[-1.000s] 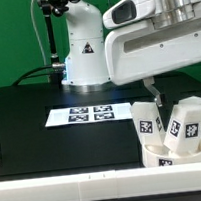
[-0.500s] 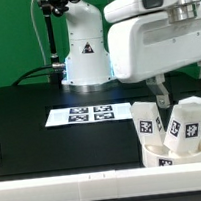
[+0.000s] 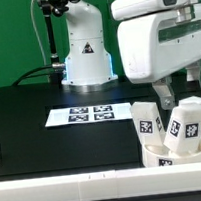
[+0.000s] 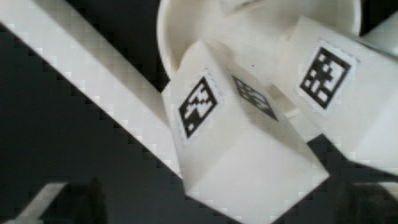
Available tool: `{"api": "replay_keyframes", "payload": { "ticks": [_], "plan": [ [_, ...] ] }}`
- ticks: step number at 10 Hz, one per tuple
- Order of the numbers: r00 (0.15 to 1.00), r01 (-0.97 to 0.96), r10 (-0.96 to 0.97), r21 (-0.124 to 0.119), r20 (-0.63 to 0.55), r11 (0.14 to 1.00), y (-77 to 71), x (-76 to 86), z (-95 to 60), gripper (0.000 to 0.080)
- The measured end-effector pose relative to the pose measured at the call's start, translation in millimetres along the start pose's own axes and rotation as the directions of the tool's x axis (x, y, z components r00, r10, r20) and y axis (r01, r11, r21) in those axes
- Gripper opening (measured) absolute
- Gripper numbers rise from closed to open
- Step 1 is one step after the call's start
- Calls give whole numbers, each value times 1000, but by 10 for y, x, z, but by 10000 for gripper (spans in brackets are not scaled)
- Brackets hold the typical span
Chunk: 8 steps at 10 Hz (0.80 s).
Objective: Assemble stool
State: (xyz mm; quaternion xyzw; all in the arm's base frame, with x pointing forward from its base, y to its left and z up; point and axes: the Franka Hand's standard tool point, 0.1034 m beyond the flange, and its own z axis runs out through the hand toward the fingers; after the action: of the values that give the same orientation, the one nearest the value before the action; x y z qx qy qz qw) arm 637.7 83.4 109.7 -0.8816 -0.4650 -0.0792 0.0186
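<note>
the stool's parts sit bunched at the front corner of the black desk [image 3: 29,106] on the exterior view's right, just behind the long white rail [image 3: 67,187] that runs along the front edge. the round white seat [image 3: 155,159] lies low there, and three block legs stand leaning on it: one leg [image 3: 144,120] nearest the desk's middle, a taller leg [image 3: 189,121] toward the right edge, and a third leg [image 3: 172,131] wedged between them. two show black-and-white tags.

the gripper [image 3: 166,90] hangs just above these legs, under the arm's bulky white body, its fingers wide apart, and i can't tell whether they touch anything.

the wrist view is filled with a tagged leg [image 4: 222,120] lying against the seat's curved rim [image 4: 196,25], another tagged leg [image 4: 329,70] beside it.

the marker board [image 3: 88,114] lies flat mid-desk, well apart from the pile. the robot's base [image 3: 83,50] stands at the back edge.
</note>
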Motion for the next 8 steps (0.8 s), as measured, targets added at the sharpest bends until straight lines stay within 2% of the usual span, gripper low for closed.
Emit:
{"api": "replay_keyframes", "payload": {
  "ticks": [2, 4, 6, 8],
  "plan": [
    [975, 220, -220, -15, 19, 975, 0, 3, 48, 648],
    [890, 452, -450, -17, 77, 892, -47, 40, 113, 648],
    [844, 533, -530, -11, 87, 846, -13, -3, 115, 648],
    [745, 662, -658, 6, 110, 750, -17, -19, 144, 648]
  ]
}}
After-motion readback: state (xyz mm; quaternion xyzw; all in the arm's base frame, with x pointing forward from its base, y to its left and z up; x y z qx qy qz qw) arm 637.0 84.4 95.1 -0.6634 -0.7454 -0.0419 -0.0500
